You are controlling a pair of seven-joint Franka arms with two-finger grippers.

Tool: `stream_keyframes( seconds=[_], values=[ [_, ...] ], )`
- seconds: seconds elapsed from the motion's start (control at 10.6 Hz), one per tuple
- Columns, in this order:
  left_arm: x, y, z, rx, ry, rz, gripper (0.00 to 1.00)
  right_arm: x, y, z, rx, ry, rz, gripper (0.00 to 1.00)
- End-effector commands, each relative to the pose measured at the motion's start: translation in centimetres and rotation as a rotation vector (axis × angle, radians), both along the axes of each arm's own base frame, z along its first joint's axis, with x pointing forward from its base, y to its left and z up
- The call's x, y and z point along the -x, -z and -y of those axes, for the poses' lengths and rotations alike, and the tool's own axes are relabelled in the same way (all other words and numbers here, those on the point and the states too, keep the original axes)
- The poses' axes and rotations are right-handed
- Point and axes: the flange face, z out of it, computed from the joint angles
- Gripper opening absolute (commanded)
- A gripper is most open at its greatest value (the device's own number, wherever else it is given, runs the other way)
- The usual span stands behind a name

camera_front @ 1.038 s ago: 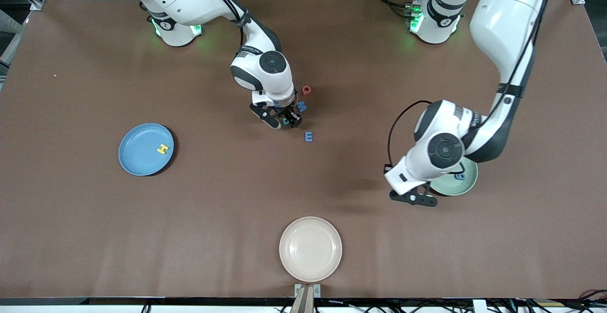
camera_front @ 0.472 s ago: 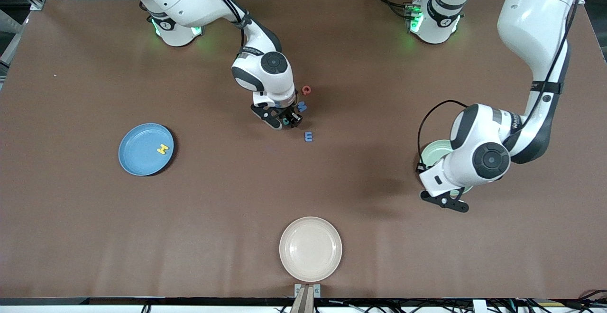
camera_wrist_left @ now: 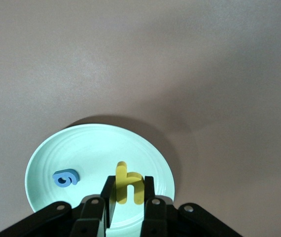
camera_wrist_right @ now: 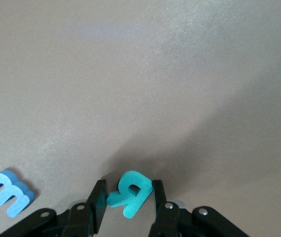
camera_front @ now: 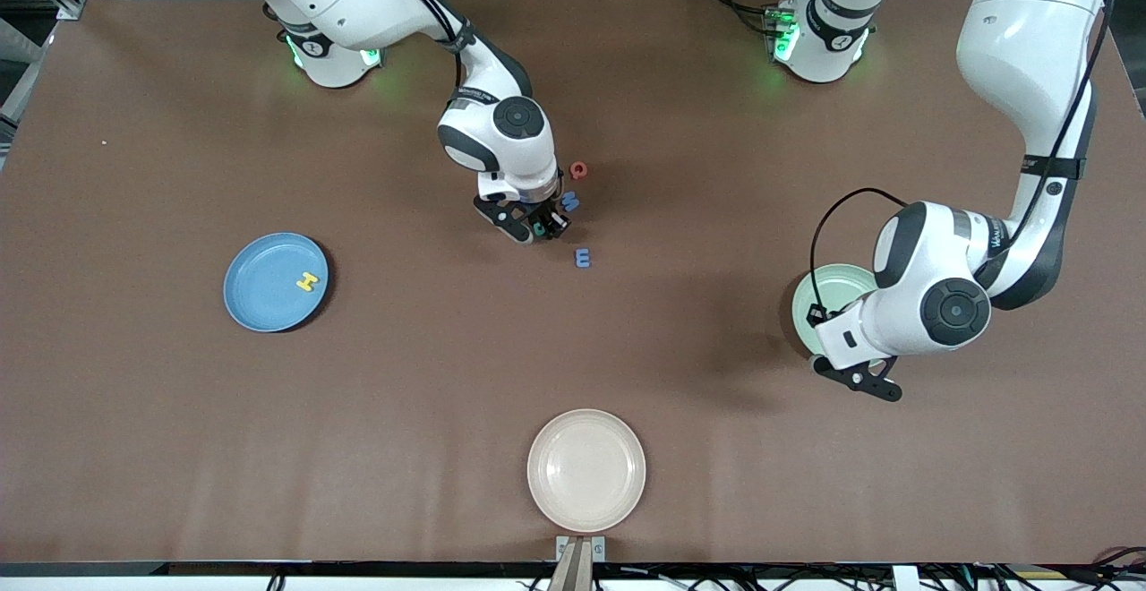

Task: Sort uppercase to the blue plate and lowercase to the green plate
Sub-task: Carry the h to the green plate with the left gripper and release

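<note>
Three plates sit well apart on the brown table [camera_front: 179, 448], with broad bare tabletop between them and out to every edge. The blue plate [camera_front: 264, 291] lies toward the right arm's end and holds the yellow H [camera_front: 307, 281] near its rim. The cream plate [camera_front: 586, 470] sits closest to the front camera, at the table's near edge. The green plate [camera_front: 828, 291] lies toward the left arm's end, half hidden under the left arm's wrist.

The left gripper [camera_wrist_left: 125, 197] hangs over the green plate with its fingers pinched on the yellow h [camera_wrist_left: 128, 185], held upright above the plate's floor. The blue g-like letter [camera_wrist_left: 65, 177] lies flat in that plate.

Mid-table, the right gripper [camera_front: 537, 228] is down at the tabletop, its fingers set on either side of the teal-green letter [camera_wrist_right: 130, 193] and up against its edges. The blue M [camera_front: 570, 201] lies just beside the gripper, the red Q [camera_front: 579, 170] a little farther from the front camera, and the blue comb-shaped letter [camera_front: 583, 257] a little nearer to it.
</note>
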Motion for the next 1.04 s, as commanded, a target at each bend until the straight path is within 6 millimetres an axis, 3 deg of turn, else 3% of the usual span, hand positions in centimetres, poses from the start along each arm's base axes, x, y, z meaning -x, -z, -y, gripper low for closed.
stream_keyframes(
  seconds=[0.0, 0.28, 0.66, 0.94],
  values=[
    [0.9, -0.5, -0.9, -0.010, 0.013, -0.028, 0.00, -0.1, 0.5, -0.5, -0.004, 0.000, 0.021, 0.42],
    [1.1, 0.4, -2.7, -0.015, -0.011, -0.058, 0.00, -0.1, 0.5, -0.5, -0.004, 0.002, 0.021, 0.39],
    [1.1, 1.0, -3.5, -0.019, -0.023, -0.068, 0.00, -0.7, -0.4, -0.2, -0.009, 0.002, 0.033, 0.39],
    [2.4, 3.8, -4.5, -0.034, -0.034, -0.116, 0.00, -2.7, -1.3, 0.8, -0.010, -0.040, 0.046, 0.38]
  ],
)
